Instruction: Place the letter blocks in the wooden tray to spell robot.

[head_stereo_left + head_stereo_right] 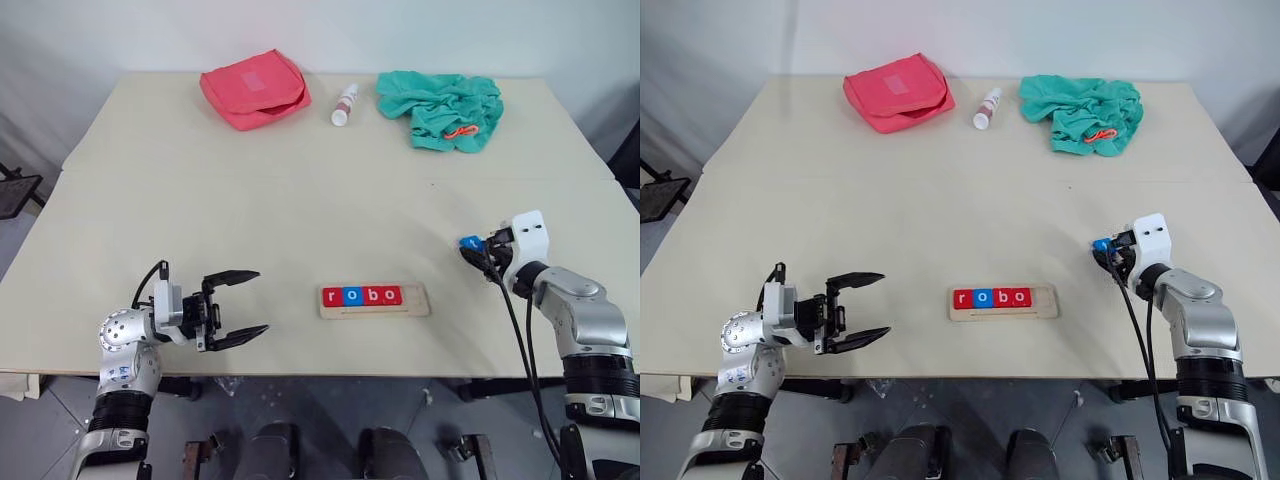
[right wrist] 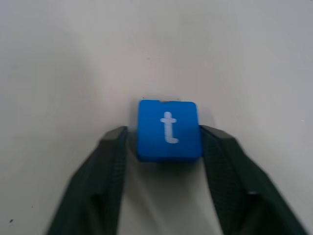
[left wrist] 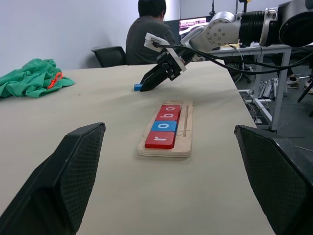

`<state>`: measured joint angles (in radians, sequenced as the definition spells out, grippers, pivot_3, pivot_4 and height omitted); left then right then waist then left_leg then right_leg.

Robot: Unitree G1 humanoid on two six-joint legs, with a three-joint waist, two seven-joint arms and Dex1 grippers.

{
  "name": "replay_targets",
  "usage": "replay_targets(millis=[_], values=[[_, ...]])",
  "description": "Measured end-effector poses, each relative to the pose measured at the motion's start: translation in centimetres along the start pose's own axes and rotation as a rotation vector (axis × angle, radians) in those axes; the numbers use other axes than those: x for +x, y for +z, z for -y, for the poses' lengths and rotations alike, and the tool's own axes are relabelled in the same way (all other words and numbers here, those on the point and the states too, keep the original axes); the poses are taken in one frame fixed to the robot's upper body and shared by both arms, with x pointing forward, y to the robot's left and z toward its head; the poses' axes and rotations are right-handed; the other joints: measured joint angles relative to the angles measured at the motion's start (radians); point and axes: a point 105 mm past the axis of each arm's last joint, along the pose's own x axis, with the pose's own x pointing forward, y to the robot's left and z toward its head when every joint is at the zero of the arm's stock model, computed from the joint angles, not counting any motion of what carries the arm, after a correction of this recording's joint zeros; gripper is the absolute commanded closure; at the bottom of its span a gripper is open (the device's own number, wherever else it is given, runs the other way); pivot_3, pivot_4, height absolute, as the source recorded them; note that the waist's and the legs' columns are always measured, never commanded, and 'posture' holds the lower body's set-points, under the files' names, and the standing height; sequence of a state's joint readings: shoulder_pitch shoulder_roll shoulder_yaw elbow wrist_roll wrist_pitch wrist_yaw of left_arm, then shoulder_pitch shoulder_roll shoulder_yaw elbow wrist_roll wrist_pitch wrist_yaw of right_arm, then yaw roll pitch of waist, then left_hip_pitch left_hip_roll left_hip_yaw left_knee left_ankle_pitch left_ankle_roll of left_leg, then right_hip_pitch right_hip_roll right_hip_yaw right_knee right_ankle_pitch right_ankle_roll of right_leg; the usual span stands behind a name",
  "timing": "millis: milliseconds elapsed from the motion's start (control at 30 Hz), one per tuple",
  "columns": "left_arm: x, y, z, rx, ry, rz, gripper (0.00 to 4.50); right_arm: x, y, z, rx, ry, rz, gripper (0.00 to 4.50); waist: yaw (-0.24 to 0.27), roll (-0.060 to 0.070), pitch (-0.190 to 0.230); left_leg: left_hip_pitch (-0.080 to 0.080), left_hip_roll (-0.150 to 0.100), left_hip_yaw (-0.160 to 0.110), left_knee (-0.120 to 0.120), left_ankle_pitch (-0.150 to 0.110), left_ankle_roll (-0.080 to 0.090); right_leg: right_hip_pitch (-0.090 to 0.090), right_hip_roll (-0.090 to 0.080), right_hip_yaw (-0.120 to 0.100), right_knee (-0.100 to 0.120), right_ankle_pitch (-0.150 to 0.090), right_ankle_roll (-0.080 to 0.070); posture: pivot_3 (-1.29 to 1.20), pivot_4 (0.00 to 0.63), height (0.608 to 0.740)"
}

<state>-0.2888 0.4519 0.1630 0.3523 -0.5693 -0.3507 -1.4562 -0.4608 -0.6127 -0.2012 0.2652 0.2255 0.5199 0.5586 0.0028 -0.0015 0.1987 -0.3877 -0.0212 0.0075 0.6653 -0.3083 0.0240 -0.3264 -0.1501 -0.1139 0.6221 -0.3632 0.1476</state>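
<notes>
In the right wrist view, the right claw (image 2: 168,134) pinches a blue "t" block (image 2: 168,129); head views just show blue. Left claw (image 1: 236,308) wide open.

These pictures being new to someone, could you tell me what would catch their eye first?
The four letter blocks spelling "robo" in the wooden tray near the table's front edge. Next, the blue "t" block between the right gripper's fingers, right of the tray. At the far edge: a red pouch and crumpled green cloth.
</notes>
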Motion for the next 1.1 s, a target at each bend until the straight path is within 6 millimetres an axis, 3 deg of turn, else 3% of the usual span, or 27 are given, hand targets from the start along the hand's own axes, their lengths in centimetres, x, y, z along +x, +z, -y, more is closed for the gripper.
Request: replay_targets(millis=[200,533,667,767,933,1100], values=[[0.0,0.0,-0.1,0.000,-0.008,0.000,0.00,-1.2,-0.3,-0.4,0.035,-0.043,0.009,3.02,0.006,0.000,0.000,0.000,0.000,-0.001,-0.001,0.000,0.000,-0.001,0.000,0.000,0.000,0.000,0.000,0.00,0.150,0.740],[-0.1,0.0,0.1,-0.013,-0.038,-0.005,0.00,-6.1,-1.9,-5.3,0.106,-0.059,-0.025,3.02,0.005,0.001,0.000,-0.001,0.000,0.000,-0.002,0.000,0.000,-0.002,0.000,0.001,0.000,0.000,0.000,0.00,0.150,0.740],[-0.5,-0.1,-0.1,-0.022,-0.032,-0.018,0.00,-7.3,-2.3,-6.2,0.131,-0.095,-0.027,3.02,0.005,0.001,0.000,-0.001,0.000,0.000,-0.002,0.000,0.000,-0.002,0.000,0.002,0.000,0.000,0.000,0.00,0.150,0.740],[-0.8,-0.2,-0.3,-0.032,-0.022,-0.029,0.00,-8.0,-2.7,-7.4,0.165,-0.091,-0.037,3.02,0.001,0.001,0.000,-0.001,0.000,0.001,-0.002,0.000,0.000,-0.003,0.000,0.003,0.000,0.000,0.000,0.00,0.150,0.740],[-0.7,-0.1,-0.6,-0.024,-0.025,-0.025,0.00,-8.2,-2.8,-8.0,0.183,-0.105,-0.034,3.02,-0.001,0.001,0.000,-0.001,0.000,0.001,-0.003,0.000,0.000,-0.003,0.000,0.004,0.000,0.000,0.000,0.00,0.150,0.740],[-0.6,0.0,-0.6,-0.023,-0.027,-0.024,0.00,-8.1,-3.2,-8.3,0.211,-0.113,-0.036,1.29,-0.003,0.001,0.000,-0.001,0.000,0.001,-0.003,0.000,0.000,-0.004,0.000,0.004,0.001,0.000,0.000,0.00,0.150,0.740]])
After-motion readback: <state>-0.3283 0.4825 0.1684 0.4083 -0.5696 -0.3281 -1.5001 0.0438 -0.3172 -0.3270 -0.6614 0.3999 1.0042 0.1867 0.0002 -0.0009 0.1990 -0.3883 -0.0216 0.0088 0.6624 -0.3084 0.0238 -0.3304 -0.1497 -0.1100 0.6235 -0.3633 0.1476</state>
